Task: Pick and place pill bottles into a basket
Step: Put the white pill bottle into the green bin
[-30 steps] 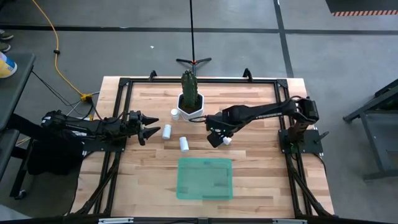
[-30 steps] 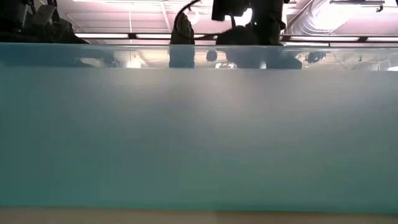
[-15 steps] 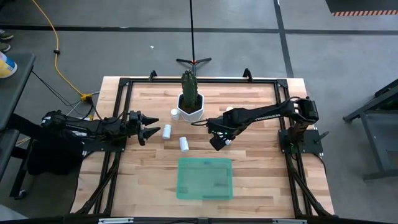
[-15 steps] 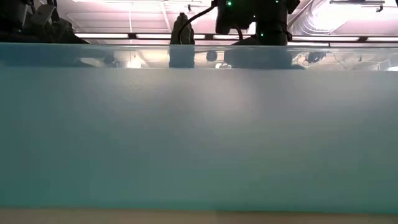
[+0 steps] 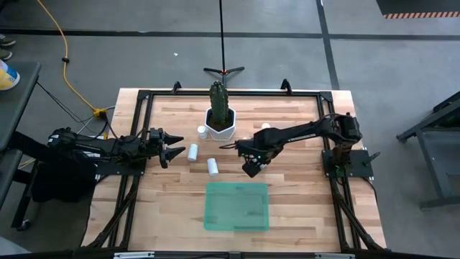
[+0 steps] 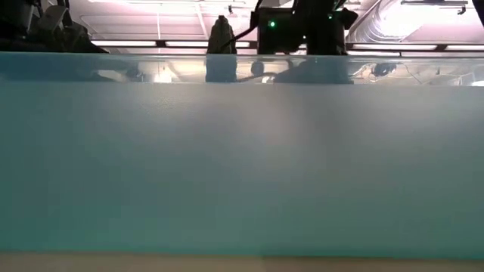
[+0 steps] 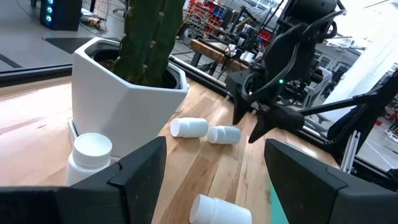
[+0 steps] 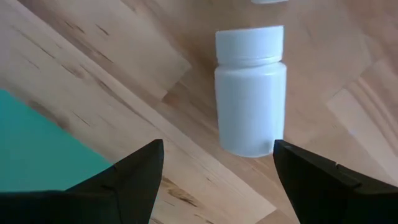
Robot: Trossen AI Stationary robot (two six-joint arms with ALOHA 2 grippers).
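I am hovering my right gripper (image 8: 214, 180), fingers spread and empty, over a lying pill bottle (image 8: 250, 93) beside the green basket (image 5: 236, 206); my left gripper (image 5: 175, 148) is waiting spread.

- Pill bottles: small white cylinders with white caps. One (image 5: 201, 131) stands upright just beside the hexagonal pot (image 5: 220, 124); two lie on their sides on the desk (image 5: 287, 194), one (image 5: 192, 151) near the left tool (image 5: 172, 147), one (image 5: 213, 166) between it and the basket.
- One bottle (image 8: 250, 91) lies on bare wood before the right tool (image 8: 217, 171), untouched.
- Another (image 5: 264, 127) shows partly behind the right arm.
- Basket (image 5: 237, 206): shallow translucent green rectangular tray, flat on the desk's near side, no bottle visible inside.
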